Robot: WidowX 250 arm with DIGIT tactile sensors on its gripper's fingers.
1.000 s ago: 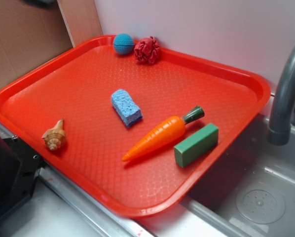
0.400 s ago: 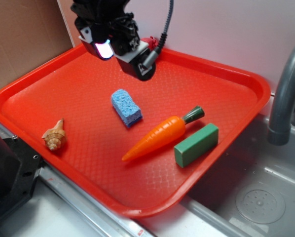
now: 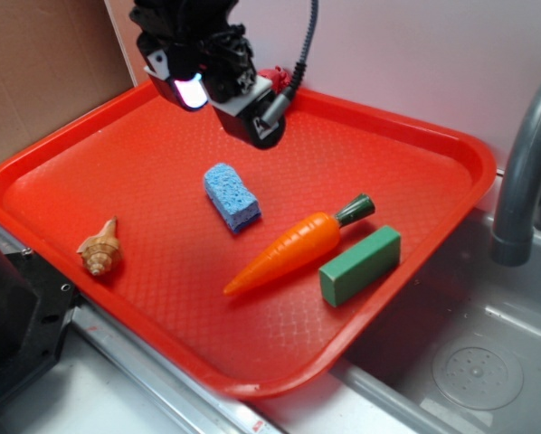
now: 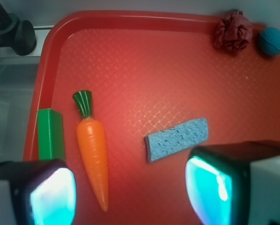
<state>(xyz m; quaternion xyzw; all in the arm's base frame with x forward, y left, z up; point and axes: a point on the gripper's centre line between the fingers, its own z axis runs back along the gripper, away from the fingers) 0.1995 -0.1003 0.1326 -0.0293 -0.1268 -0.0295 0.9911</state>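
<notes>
Fingers spread wide, the gripper (image 3: 223, 104) hovers over the red tray's (image 3: 477, 155) back, nearest the blue sponge (image 3: 232, 196) at the tray's centre. A clean grip would straddle the sponge's narrow width.

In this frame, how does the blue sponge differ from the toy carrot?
The sponge is a short, porous, blocky slab; the carrot is longer, smooth and tapers to a point. The sponge is all blue; the carrot is orange with a dark green top. The sponge lies alone mid-tray; the carrot lies beside a green block. Both lie flat on the red tray, untouched by the open hand.
</notes>
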